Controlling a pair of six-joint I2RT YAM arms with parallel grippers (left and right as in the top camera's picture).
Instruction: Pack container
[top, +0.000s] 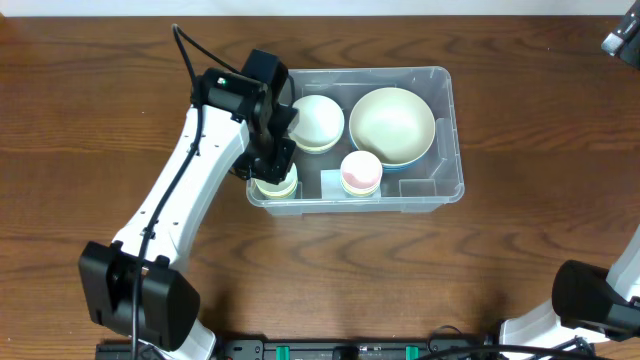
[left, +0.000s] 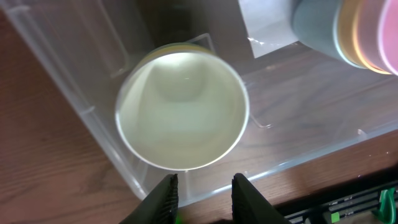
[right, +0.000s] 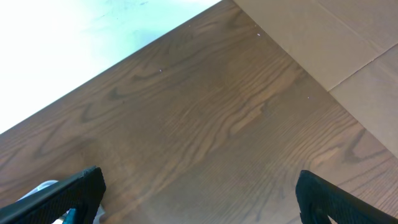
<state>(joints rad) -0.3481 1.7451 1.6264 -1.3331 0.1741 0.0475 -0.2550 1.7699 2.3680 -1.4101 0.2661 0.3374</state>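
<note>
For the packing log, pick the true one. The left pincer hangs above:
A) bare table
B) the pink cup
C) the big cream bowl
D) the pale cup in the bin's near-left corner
D: the left pincer points down at the pale cup in the near-left corner of the bin, and its wrist view looks straight into that cup.

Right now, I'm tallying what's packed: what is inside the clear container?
Inside the container: a large cream bowl, a smaller cream bowl, a pink cup and a cream cup. Overhead, the left arm hides part of that cup.
</note>
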